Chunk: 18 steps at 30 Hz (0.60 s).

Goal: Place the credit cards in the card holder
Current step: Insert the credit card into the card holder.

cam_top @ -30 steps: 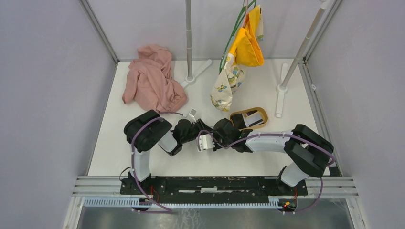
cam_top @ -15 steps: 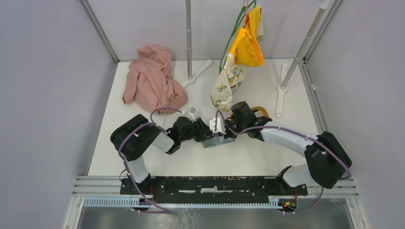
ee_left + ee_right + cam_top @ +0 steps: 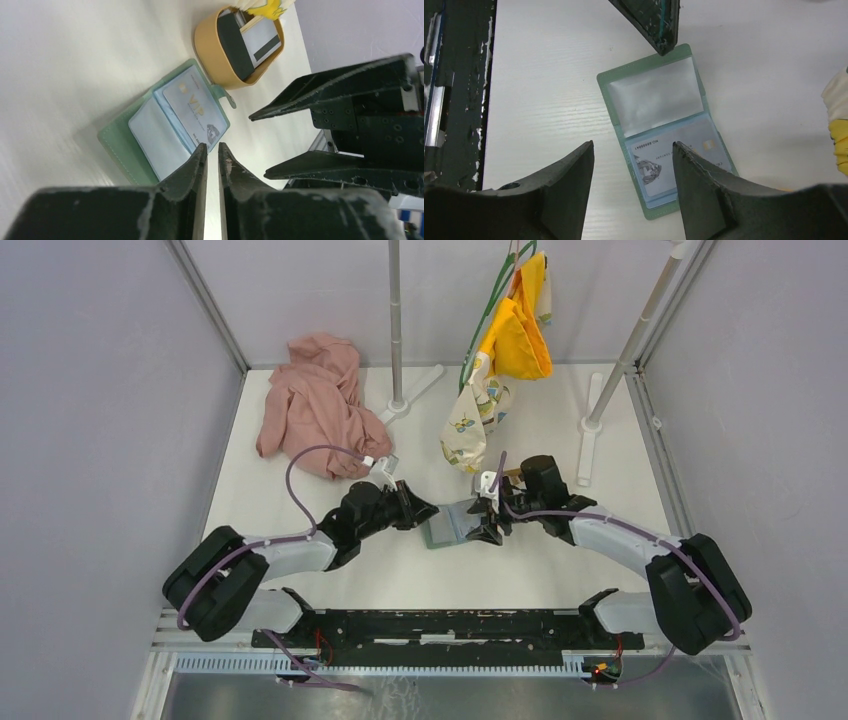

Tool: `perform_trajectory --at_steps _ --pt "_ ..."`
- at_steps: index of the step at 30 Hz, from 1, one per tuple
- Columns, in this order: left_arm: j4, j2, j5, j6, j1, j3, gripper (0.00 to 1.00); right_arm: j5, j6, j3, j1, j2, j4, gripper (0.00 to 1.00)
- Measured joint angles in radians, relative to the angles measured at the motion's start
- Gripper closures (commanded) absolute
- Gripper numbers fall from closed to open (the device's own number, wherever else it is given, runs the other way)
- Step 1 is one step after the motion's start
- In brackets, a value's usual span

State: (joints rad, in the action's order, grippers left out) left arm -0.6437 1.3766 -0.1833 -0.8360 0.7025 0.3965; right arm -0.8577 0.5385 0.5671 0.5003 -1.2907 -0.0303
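Wallet [image 3: 150, 150] is lying open and flat on the tabletop [image 3: 450, 575], roughly mid-table, between your two end effectors. The tray [image 3: 210, 60] sits just beyond it.

How the wallet looks:
- Sage-green cover, clearly oblong when open, with a small strap tab [image 3: 227, 97] sticking out on the tray side.
- Two clear plastic sleeves inside with pale blue edging.
- The sleeve [image 3: 656, 102] nearer the left arm looks empty and only shows glare.
- The other sleeve holds a pale card [image 3: 192, 112] with gold "VIP" lettering, a chip, a diamond graphic and a number line along one edge. It sits square in the sleeve with its face up.

Other cards are in the tray, standing on edge and leaning:
- One black card [image 3: 231, 42].
- One white card [image 3: 260, 37] with a dark stripe.

Left end effector [image 3: 212, 150]:
- Fingers are nearly together with just a thin slit between them, and nothing is in it.
- The tips sit at the wallet's edge on the empty-sleeve side.
- They are not touching the cover.

Right end effector [image 3: 631, 150]:
- Fingers are wide apart and empty.
- It hangs above the card side of the wallet, with one finger over that half and the other off the wallet's side in its wrist view.
- No contact is visible.
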Motion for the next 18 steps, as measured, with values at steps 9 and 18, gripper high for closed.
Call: perform_trajectory --at_steps 9,18 --pt "0.12 -0.158 0.096 0.164 -0.013 0.013 0.31 0.035 -0.193 0.045 -0.012 -0.108 -0.047 0.41" --pt "0.163 -0.114 -0.042 0.207 -0.023 0.046 0.66 0.19 -0.272 0.084 -0.011 -0.183 -0.012 0.64"
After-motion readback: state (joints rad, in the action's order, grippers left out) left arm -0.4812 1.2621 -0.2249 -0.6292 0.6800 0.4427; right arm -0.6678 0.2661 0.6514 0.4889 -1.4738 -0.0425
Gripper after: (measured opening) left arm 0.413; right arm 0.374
